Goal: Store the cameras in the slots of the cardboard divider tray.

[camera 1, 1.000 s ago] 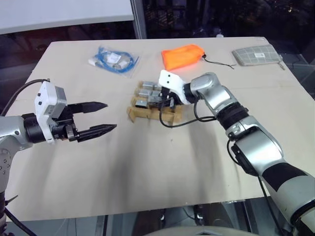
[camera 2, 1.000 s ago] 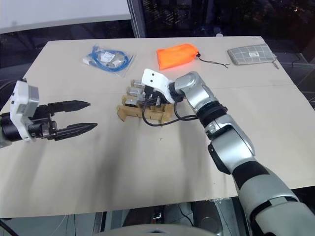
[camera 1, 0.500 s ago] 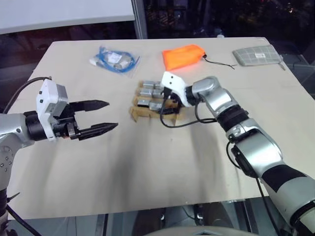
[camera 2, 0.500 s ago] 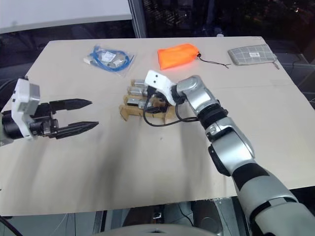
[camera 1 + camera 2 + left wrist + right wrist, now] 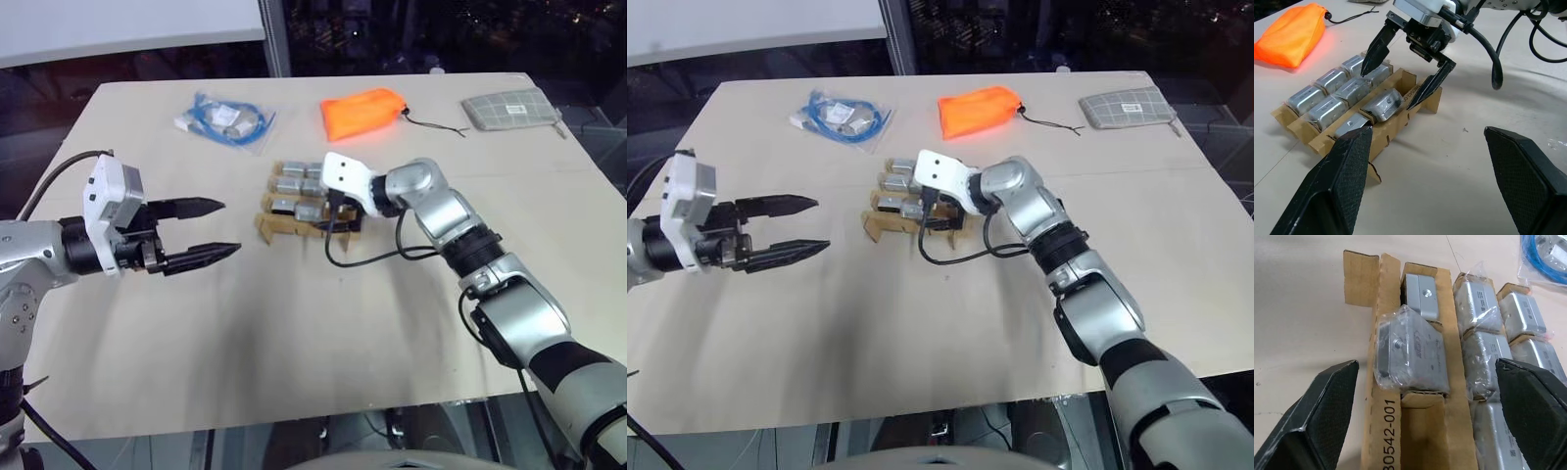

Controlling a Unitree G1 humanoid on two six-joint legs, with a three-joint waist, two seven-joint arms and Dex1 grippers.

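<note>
Right gripper [image 5: 1408, 73] has opened over cardboard divider tray [image 5: 1400, 122].

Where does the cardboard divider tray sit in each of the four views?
Left eye view: cardboard divider tray at table centre, under the right hand.
Right eye view: same.
Left wrist view: left of centre.
Right wrist view: centre.
Shared landmark: the tilted camera in its near row.

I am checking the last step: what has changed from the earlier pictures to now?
The right hand has opened and let go of a bagged camera, which now sits tilted in a slot of the cardboard divider tray. The left hand stayed open and in place; the other cameras did not move.
</note>
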